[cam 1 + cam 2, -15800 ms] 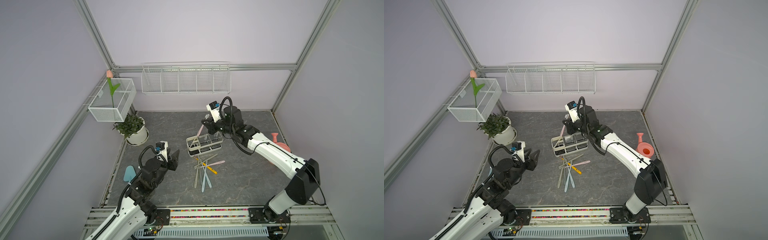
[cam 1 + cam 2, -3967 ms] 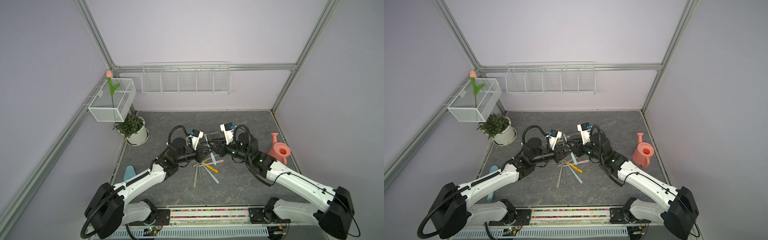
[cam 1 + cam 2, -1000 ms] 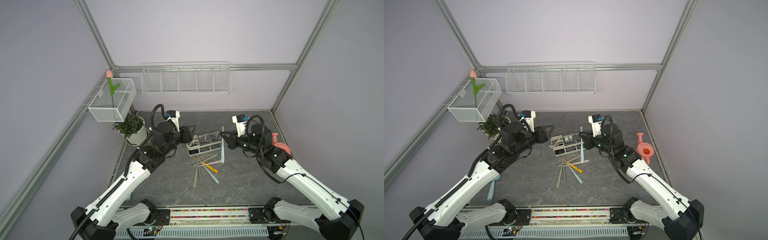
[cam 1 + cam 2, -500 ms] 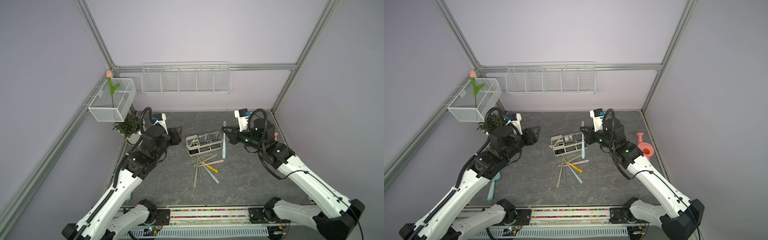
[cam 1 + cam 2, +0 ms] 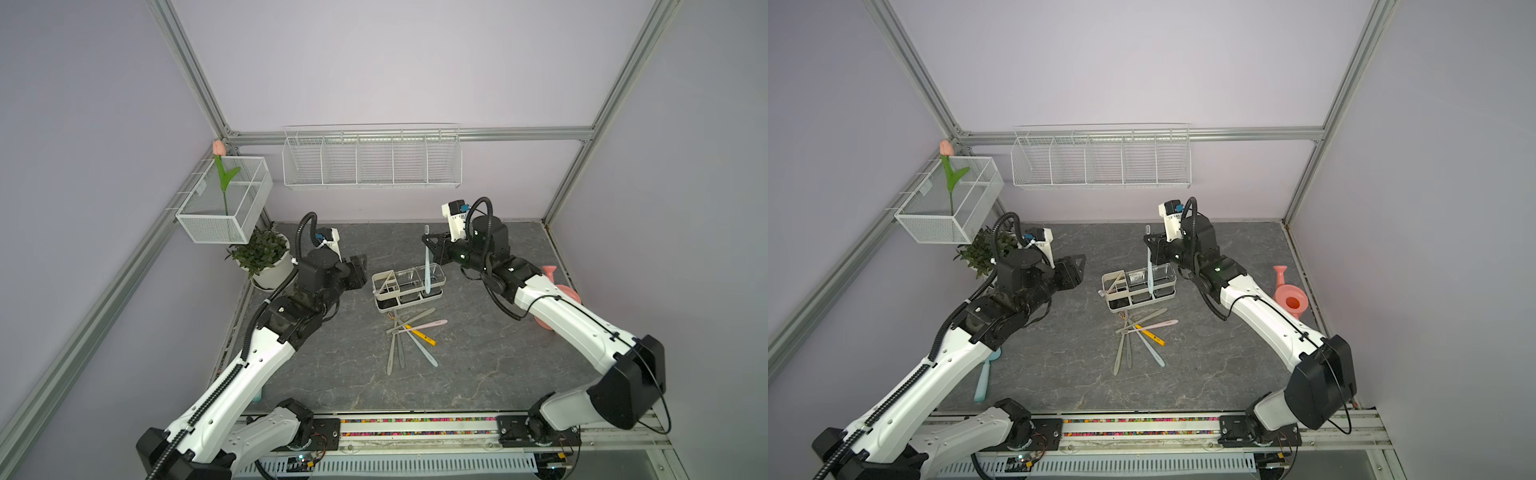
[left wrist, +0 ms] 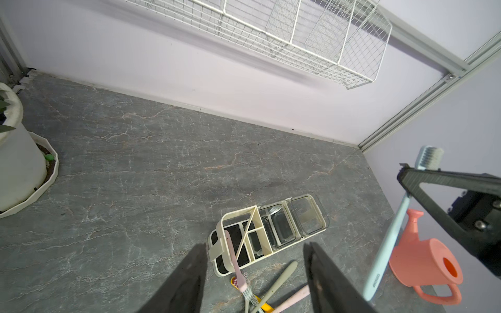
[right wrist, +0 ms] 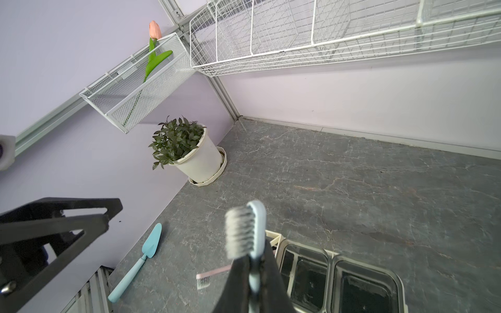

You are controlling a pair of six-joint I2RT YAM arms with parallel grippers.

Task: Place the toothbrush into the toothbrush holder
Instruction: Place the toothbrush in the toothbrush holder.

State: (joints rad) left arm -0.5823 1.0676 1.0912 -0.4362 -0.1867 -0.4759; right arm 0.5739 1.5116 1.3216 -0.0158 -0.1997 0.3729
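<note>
My right gripper (image 5: 429, 246) is shut on a light blue toothbrush (image 5: 427, 266), gripping it just below the head. The brush hangs upright with its bristles up. In both top views its lower end lines up with the clear cups of the cream-white toothbrush holder (image 5: 441, 279) (image 5: 1108, 307); how high above them it hangs I cannot tell. In the right wrist view the brush (image 7: 256, 225) stands between the shut jaws of the gripper (image 7: 254, 260), next to the holder (image 7: 333, 254). My left gripper (image 5: 360, 268) (image 6: 254, 245) is open and empty, left of the holder (image 6: 271, 208).
A pink toothbrush (image 6: 233, 257) leans out of the holder's cream bin. Several toothbrushes (image 5: 409, 336) lie in a heap in front of the holder. A potted plant (image 5: 266, 262) stands back left, a pink watering can (image 5: 559, 291) at the right, and a blue trowel (image 5: 986, 378) by the left wall.
My right gripper has carried the blue toothbrush leftward and back, to over the holder. My left arm has drawn back to the left, away from the holder, jaws still open.
</note>
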